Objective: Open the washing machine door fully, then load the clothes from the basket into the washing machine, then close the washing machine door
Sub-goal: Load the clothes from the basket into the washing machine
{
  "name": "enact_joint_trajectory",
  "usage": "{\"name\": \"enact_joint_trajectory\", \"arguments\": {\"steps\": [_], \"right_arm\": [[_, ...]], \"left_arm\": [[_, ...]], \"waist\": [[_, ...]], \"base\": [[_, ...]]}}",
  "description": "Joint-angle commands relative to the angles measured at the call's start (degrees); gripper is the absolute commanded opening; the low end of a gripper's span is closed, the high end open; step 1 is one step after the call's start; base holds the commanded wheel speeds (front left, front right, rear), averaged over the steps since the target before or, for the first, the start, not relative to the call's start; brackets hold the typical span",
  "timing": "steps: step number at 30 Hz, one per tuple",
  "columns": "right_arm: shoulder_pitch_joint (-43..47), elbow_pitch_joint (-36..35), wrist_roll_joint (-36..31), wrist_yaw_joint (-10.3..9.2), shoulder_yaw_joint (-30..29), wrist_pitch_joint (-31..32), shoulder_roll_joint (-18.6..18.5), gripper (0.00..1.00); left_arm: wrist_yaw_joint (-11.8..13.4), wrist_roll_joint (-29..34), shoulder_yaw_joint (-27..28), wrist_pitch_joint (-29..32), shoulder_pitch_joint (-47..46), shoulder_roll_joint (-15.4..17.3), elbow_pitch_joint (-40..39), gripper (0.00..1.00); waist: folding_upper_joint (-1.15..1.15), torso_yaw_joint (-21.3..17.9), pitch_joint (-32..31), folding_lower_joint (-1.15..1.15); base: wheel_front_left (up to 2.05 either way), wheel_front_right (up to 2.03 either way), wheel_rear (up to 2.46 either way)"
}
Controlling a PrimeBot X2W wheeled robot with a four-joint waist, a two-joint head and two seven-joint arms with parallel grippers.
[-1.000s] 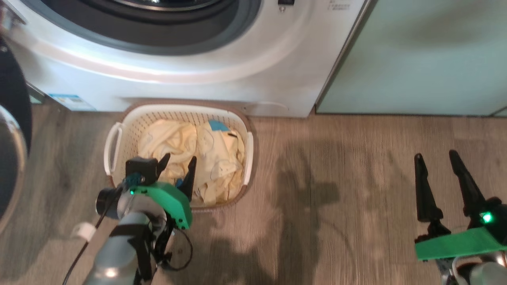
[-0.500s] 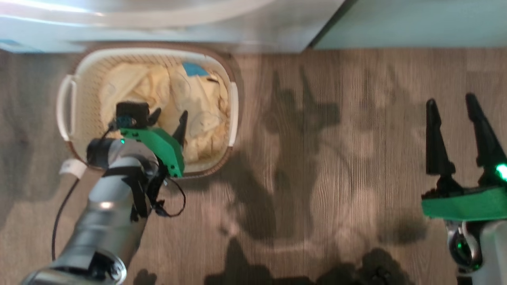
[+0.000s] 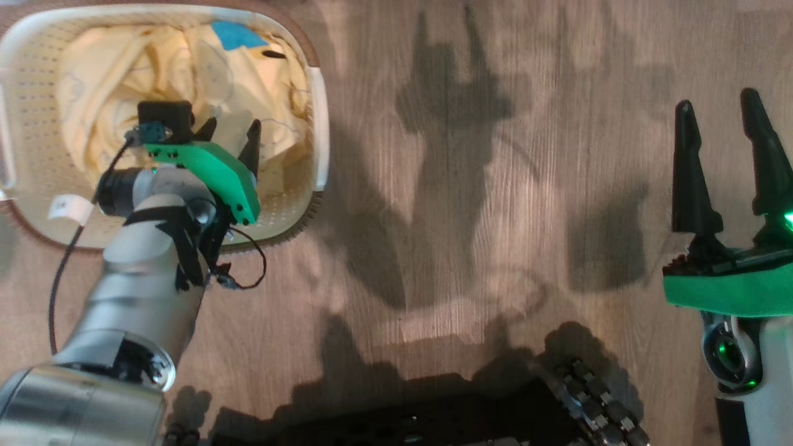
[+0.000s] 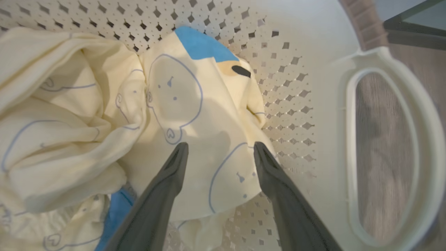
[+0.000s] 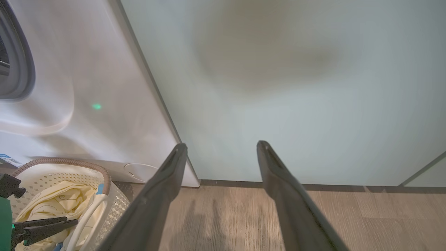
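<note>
Down on the wooden floor (image 3: 384, 186), at the foot of the washing machine (image 5: 87, 69), sits the basket (image 3: 28, 80) with the clothes (image 3: 118, 56) heaped inside, pale yellow with blue patches. Left pincer (image 3: 231, 127) reaches into the basket, jaws spread wide, nothing grasped, tips low over the cloth near one white handle (image 4: 427, 139); contact unclear. Right pincer (image 3: 717, 102) hangs well apart over bare floor, released and empty, facing a pale green cabinet panel (image 5: 296, 104).

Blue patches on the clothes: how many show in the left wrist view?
2: one patch at the top of the clothes, another near the bottom edge, partly tucked under. Folds may hide more.
</note>
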Motion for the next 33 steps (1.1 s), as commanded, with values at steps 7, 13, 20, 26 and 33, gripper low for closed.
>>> {"name": "enact_joint_trajectory", "arguments": {"steps": [7, 13, 20, 26, 33], "right_arm": [[0.3, -2.5, 1.6, -0.16, 2.3, -0.4, -0.3, 1.00], [0.3, -2.8, 2.0, -0.16, 3.0, -0.4, -0.3, 1.00], [0.6, -2.7, 2.0, -0.16, 3.2, -0.4, -0.3, 1.00], [0.8, -2.6, 1.8, -0.16, 2.6, -0.4, -0.3, 1.00], [1.2, -2.6, 1.1, -0.16, 1.5, -0.4, -0.3, 1.00]], "left_arm": [[-0.1, -2.0, -0.3, 0.8, -1.5, 3.7, 1.5, 1.00], [0.1, -3.7, 0.2, 3.1, -2.3, 4.8, 3.1, 1.00], [1.2, -4.4, 0.2, 6.0, -2.0, 5.1, 4.1, 0.00], [1.3, -4.8, 0.0, 5.9, -1.7, 4.7, 4.3, 0.00], [1.7, -3.6, -1.8, 2.3, -1.8, 3.9, 4.3, 0.00]], "waist": [[0.00, -3.4, 4.2, -0.01], [0.00, -4.6, 5.2, -0.01], [0.00, -5.2, 5.2, -0.01], [0.00, -4.3, 4.7, -0.01], [0.00, -2.1, 2.7, -0.01]], "base": [[0.00, 0.00, 0.00], [0.00, 0.00, 0.00], [0.00, 0.00, 0.00], [0.00, 0.00, 0.00], [0.00, 0.00, 0.00]]}}
